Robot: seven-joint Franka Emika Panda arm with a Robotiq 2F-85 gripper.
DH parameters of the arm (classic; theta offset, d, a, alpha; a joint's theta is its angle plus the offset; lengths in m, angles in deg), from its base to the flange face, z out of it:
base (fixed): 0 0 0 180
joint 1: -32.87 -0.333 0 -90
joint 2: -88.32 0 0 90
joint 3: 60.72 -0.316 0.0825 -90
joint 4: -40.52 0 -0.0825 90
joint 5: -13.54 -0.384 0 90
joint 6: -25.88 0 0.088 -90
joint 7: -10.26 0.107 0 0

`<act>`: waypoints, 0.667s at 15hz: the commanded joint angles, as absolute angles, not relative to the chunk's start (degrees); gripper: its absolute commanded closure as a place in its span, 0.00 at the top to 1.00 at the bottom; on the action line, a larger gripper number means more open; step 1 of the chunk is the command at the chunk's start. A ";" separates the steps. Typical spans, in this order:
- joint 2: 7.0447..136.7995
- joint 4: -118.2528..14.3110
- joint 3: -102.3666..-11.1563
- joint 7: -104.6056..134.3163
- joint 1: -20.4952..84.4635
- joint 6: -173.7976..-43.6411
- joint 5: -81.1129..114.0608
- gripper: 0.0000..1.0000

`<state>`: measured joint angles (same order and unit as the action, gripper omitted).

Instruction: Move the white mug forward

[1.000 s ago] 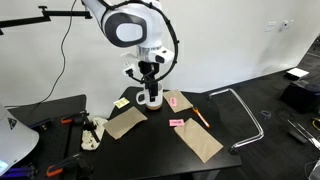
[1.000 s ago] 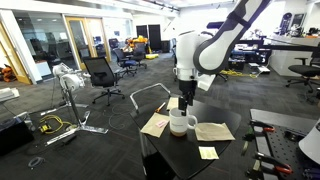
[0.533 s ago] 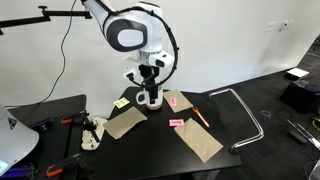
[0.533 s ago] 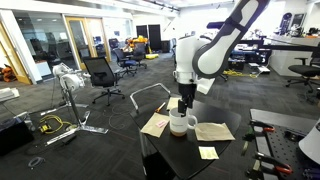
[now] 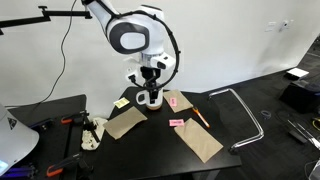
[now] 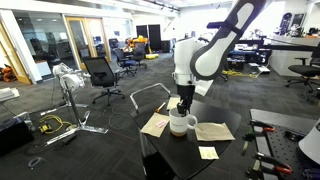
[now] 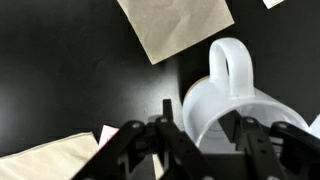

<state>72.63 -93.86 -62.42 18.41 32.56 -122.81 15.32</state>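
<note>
The white mug [image 7: 240, 95] stands on the black table, handle pointing away from the camera in the wrist view. It shows under the arm in both exterior views [image 5: 150, 99] [image 6: 180, 125]. My gripper [image 7: 200, 120] reaches down onto it from above [image 5: 150, 85] [image 6: 183, 106]. The jaws straddle the mug's wall: the left finger [image 7: 166, 118] stands just outside the rim and the other finger [image 7: 236, 122] is inside the cup. Bare inner wall still shows between them, so the jaws are not clamped.
Brown paper sheets lie around the mug [image 5: 125, 122] [image 5: 200, 141] [image 7: 175, 25]. A pink sticky note [image 5: 177, 122], a yellow one [image 6: 208, 152] and an orange pen [image 5: 200, 117] lie on the table. A bent metal frame [image 5: 247, 110] stands beside it.
The arm stays over the mug but has moved down a little; the exterior views show no clear shift of the mug.
</note>
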 commanded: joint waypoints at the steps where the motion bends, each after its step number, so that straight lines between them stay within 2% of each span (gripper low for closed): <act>1: 71.62 -92.53 -62.02 17.98 31.89 -123.68 14.01 0.21; 3: 71.46 -92.18 -62.02 18.05 31.77 -123.54 14.07 0.05; 4: 71.38 -92.01 -62.02 18.07 31.71 -123.48 14.10 0.01; 10: 72.42 -91.38 -61.98 18.71 31.31 -120.92 14.25 0.03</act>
<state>71.79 -92.46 -62.43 18.42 32.26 -122.82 15.28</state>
